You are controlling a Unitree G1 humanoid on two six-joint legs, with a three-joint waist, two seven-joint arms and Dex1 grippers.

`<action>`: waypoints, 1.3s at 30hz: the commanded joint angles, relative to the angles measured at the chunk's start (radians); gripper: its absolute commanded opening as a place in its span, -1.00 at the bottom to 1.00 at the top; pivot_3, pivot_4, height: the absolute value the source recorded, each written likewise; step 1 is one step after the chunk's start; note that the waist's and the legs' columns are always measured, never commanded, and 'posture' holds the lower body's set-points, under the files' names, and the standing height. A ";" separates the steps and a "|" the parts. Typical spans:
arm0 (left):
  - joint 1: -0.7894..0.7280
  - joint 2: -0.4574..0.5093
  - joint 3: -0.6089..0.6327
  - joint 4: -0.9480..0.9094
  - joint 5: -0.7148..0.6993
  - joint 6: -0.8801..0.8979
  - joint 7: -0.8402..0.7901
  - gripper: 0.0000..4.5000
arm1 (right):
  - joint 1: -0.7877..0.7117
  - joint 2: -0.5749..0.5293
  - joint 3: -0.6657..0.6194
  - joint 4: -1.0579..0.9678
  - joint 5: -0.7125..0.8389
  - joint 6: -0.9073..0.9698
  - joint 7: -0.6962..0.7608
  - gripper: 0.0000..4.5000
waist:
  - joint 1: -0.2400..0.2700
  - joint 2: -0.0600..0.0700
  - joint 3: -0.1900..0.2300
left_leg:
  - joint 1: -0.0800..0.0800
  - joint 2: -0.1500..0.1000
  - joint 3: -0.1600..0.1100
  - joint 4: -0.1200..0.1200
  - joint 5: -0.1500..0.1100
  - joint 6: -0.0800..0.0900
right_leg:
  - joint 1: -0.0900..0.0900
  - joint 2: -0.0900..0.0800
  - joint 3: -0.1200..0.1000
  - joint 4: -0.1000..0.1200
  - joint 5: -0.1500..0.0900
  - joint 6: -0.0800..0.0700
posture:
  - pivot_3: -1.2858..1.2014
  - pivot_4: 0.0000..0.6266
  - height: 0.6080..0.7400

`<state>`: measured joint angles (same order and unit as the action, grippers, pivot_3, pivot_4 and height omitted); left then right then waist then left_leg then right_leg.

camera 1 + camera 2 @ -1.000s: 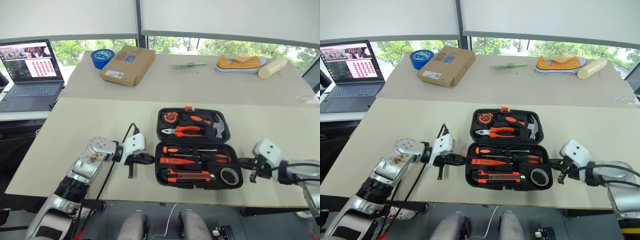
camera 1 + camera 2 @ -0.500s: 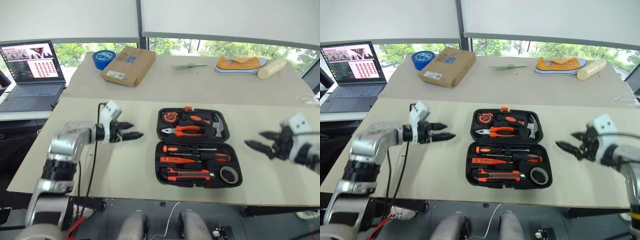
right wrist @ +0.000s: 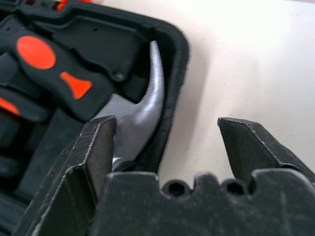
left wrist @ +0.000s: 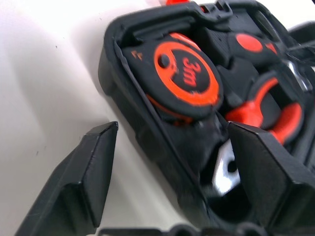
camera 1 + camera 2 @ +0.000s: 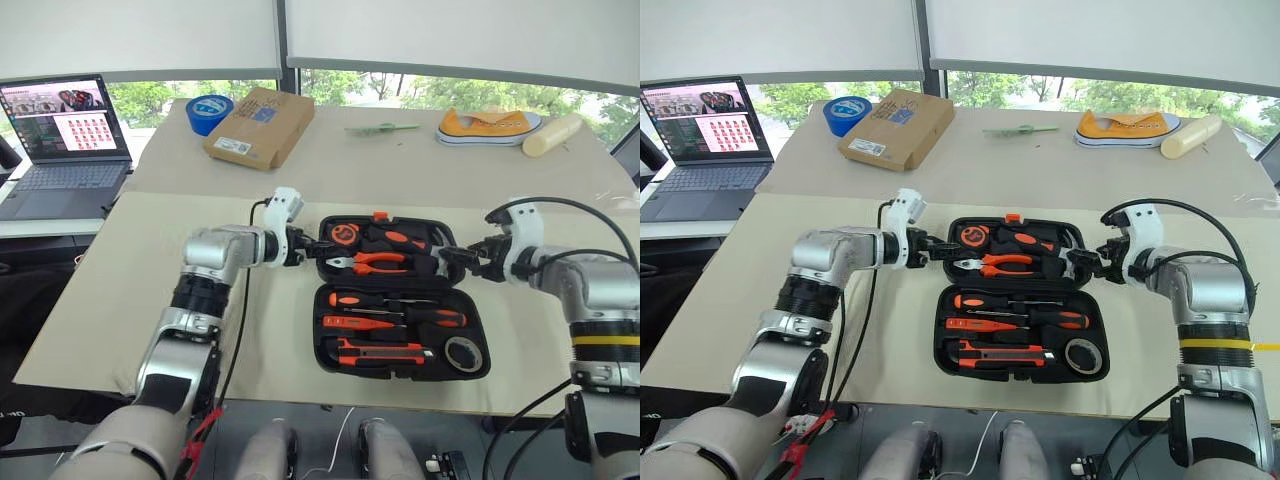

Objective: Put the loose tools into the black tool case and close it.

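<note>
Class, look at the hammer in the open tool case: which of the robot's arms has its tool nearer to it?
Right. The right tool straddles the case edge beside the hammer; the left tool is at the opposite end, by the tape measure.

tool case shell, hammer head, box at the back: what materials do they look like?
Black hinged tool case: likely moulded plastic, matte; rounded rim and formed recesses suggest it.
Silver hammer head: looks like steel, smooth bright finish with a sheen along the curved claw.
Brown flat box: cardboard by its dull tan surface, folded edges and stuck-on labels.
</note>
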<state>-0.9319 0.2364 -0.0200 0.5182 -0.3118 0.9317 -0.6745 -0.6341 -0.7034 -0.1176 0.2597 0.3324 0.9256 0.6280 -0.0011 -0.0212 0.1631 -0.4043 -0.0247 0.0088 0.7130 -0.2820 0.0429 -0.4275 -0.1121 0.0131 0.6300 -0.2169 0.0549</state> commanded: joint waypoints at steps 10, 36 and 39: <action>0.028 0.015 -0.017 -0.103 -0.035 0.052 -0.043 -1.00 | -0.001 0.033 -0.033 -0.019 0.008 -0.016 -0.023 -0.99 | -0.003 0.000 0.000 | 0.002 0.000 -0.001 0.000 0.000 0.000 | 0.002 0.000 0.000 0.000 0.000 0.000 | 0.03 -0.52 0.92; 0.031 0.016 -0.071 -0.156 0.077 -0.538 -0.200 -1.00 | -0.066 0.111 -0.040 -0.088 -0.093 -0.489 -0.008 -0.99 | -0.014 0.000 0.000 | -0.012 -0.005 0.000 -0.003 0.003 -0.004 | -0.016 -0.002 0.001 0.001 0.001 0.001 | 0.03 -0.52 0.92; 0.137 0.048 -0.085 -0.269 0.080 -0.560 -0.221 -1.00 | 0.032 0.100 -0.052 -0.168 -0.089 -0.534 0.009 -0.99 | -0.014 0.000 0.000 | -0.011 -0.005 -0.001 -0.004 0.002 -0.004 | -0.016 -0.002 0.001 0.001 0.001 0.001 | 0.03 -0.52 0.92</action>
<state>-0.8140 0.3015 -0.0264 0.3357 -0.2165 0.3931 -0.8207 -0.6119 -0.6054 -0.1879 0.1883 0.2147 0.4450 0.5860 -0.0150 -0.0210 0.1629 -0.4155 -0.0297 0.0078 0.7097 -0.2799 0.0394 -0.4434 -0.1144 0.0142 0.6311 -0.2160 0.0559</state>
